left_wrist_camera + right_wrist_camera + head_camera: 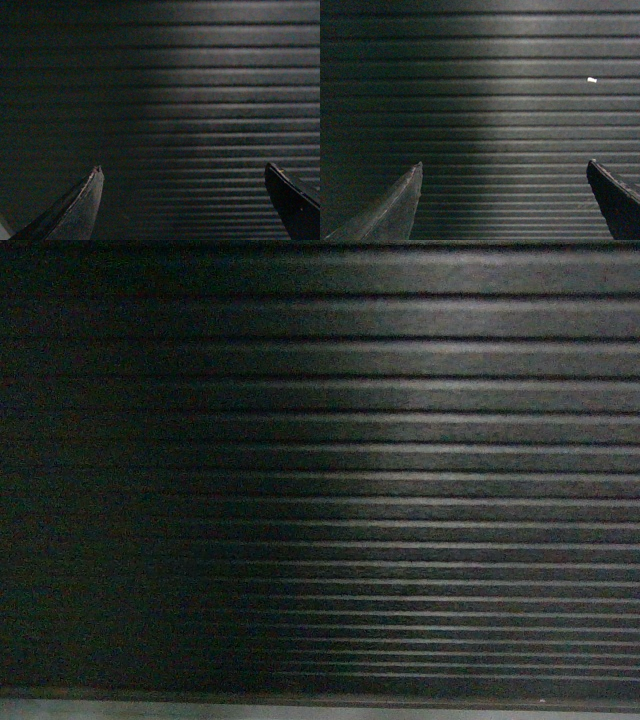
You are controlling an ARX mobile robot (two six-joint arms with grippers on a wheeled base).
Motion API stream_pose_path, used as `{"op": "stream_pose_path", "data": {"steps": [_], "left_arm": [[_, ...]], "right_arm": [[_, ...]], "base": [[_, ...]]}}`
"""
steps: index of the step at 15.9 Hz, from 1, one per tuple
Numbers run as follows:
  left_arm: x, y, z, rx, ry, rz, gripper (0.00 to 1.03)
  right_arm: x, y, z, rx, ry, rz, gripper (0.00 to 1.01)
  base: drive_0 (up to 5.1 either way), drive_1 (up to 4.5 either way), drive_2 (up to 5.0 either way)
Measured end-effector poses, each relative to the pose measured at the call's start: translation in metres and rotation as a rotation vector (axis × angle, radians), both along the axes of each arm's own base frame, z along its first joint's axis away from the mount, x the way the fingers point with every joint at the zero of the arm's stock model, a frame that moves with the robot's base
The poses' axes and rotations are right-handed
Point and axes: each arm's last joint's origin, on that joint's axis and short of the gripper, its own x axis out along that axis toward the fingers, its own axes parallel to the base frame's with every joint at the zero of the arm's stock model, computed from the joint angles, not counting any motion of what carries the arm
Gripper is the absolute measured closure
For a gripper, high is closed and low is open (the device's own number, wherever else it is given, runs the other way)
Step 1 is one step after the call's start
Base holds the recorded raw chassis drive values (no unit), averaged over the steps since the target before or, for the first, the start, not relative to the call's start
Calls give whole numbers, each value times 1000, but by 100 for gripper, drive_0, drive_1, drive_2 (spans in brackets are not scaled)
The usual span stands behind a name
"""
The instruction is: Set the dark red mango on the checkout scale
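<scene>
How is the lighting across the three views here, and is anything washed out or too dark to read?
Head view: the ribbed front panel is dim and grainy, its left half in deep shadow, the right side faintly lit. Left wrist view: same falloff; the open left gripper shows only dark fingertips. Right wrist view: a brighter band down the middle, one small white speck on the panel, right gripper open. No glare anywhere.

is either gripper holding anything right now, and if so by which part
Nothing is held. The left gripper and right gripper both stand open with only the ribbed front panel showing between their fingers; no mango is in view.
</scene>
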Motion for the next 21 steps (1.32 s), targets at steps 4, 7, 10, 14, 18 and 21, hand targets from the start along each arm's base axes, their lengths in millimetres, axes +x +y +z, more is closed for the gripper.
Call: {"op": "stream_pose_path", "data": {"steps": [4, 7, 10, 14, 18, 21], "left_arm": [[0, 0, 0, 0, -2, -2, 5], [0, 0, 0, 0, -2, -1, 5], [0, 0, 0, 1, -3, -1, 5], [0, 0, 0, 0, -3, -1, 5], [0, 0, 0, 0, -3, -2, 5], [0, 0, 0, 0, -2, -2, 5]], "right_arm": [[0, 0, 0, 0, -3, -1, 3], [0, 0, 0, 1, -2, -1, 3], [0, 0, 0, 0, -2, 0, 3], [0, 0, 0, 0, -2, -1, 3], [0, 0, 0, 2, -2, -1, 3], [0, 0, 0, 1, -3, -1, 3]], "base": [[0, 0, 0], [0, 0, 0], [0, 0, 0], [0, 0, 0], [0, 0, 0], [0, 0, 0]]}}
